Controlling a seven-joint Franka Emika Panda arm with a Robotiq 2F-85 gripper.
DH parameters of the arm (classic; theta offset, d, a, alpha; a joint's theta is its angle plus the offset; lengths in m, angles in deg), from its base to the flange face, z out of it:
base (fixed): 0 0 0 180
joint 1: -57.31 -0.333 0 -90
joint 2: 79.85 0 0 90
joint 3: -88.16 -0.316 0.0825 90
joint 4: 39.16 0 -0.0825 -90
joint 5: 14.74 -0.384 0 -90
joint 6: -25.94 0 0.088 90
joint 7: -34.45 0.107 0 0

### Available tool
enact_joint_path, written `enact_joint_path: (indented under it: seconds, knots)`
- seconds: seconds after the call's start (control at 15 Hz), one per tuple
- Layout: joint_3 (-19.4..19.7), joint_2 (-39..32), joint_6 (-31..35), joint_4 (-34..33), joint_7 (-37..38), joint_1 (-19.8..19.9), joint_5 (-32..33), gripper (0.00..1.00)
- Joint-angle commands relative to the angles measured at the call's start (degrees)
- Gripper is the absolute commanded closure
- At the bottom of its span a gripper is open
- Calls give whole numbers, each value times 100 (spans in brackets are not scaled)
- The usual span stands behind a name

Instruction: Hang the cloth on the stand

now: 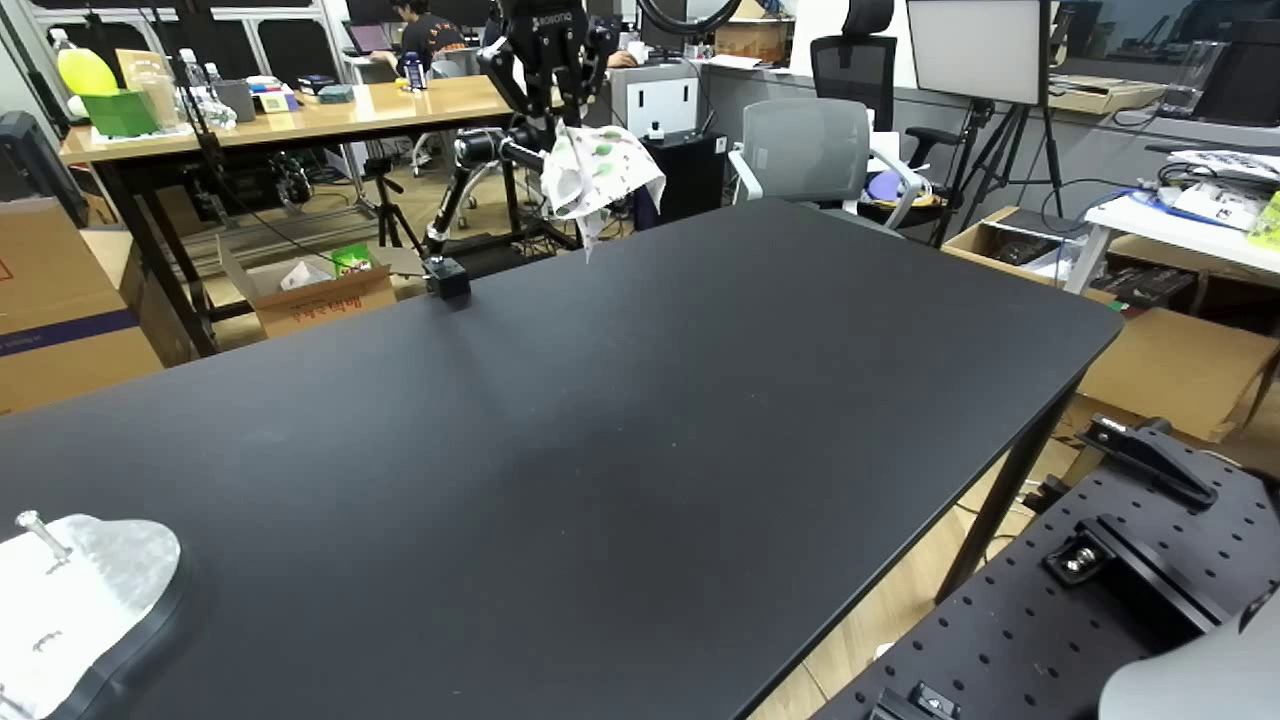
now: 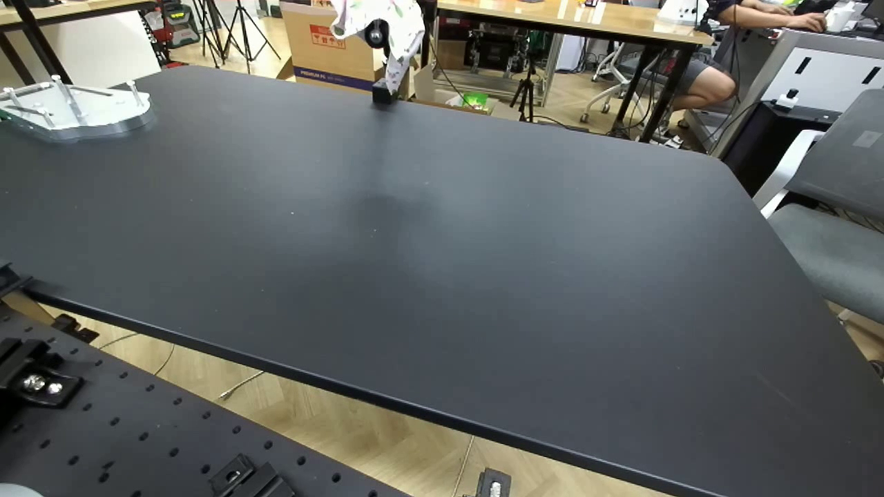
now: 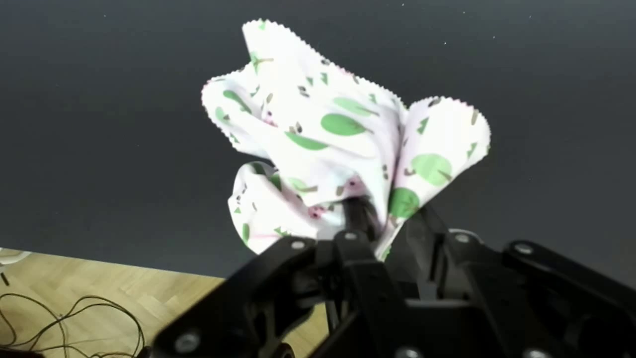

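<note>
The white cloth with green leaf prints (image 1: 605,175) is draped over the upper end of the black stand (image 1: 455,200) at the table's far edge, one corner hanging down. In an exterior view the cloth (image 2: 404,31) hangs around the stand's round knob (image 2: 376,33), above its base (image 2: 384,92). My gripper (image 1: 560,112) is right above the cloth's top. In the wrist view the cloth (image 3: 318,99) bunches toward my gripper (image 3: 392,219). The fingers are partly apart with a gap; the left fingertip sits in a fold. The stand's arm end is hidden under the cloth.
The black table (image 1: 600,450) lies below. A white-topped plate with metal pegs (image 1: 120,570) is on it, seen in both exterior views (image 2: 110,110). A perforated mount plate (image 1: 950,630) is at the near side. A cardboard box (image 1: 330,305) and wooden table (image 1: 400,105) stand behind.
</note>
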Motion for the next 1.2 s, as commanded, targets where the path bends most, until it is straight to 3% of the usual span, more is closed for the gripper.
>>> enact_joint_path:
  seconds: [0.0, 0.4, 0.73, 1.13]
  knots:
    - [50, 0, -97, -136, 40, -7, 7, 38]
    - [87, -90, -174, -346, 87, -50, 285, 1]
    - [172, -241, -33, -713, 229, -155, 1164, 0]
    - [132, -190, 95, -593, 45, -97, 1032, 0]
